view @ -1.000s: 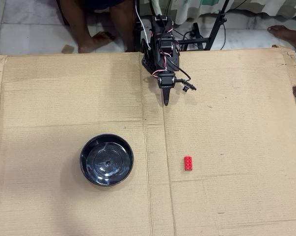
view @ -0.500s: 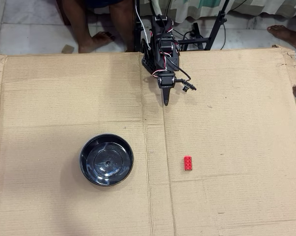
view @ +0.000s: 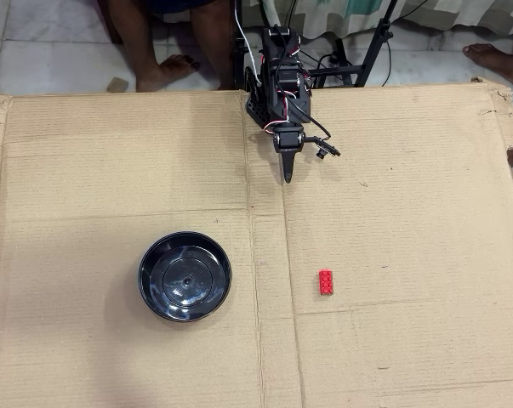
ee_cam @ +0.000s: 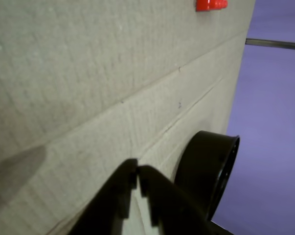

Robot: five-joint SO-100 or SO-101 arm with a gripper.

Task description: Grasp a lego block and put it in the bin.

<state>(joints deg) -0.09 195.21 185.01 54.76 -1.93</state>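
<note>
Cardboard [view: 111, 153] covers the whole work surface, creased into panels. Near its far edge in the overhead view the arm [view: 277, 81] sits folded, and its gripper [view: 287, 176] points down toward the sheet with the two fingers pressed together — nothing is between them. The wrist view shows the same: the dark fingertips [ee_cam: 130, 171] meet with only a thin slit. The lego block [view: 326, 281] (red, studs up) lies flat on the cardboard, well apart from the gripper and off to the right of the bin [view: 154, 302] in the overhead view. The bin — a glossy black bowl — stands upright and holds nothing.
</note>
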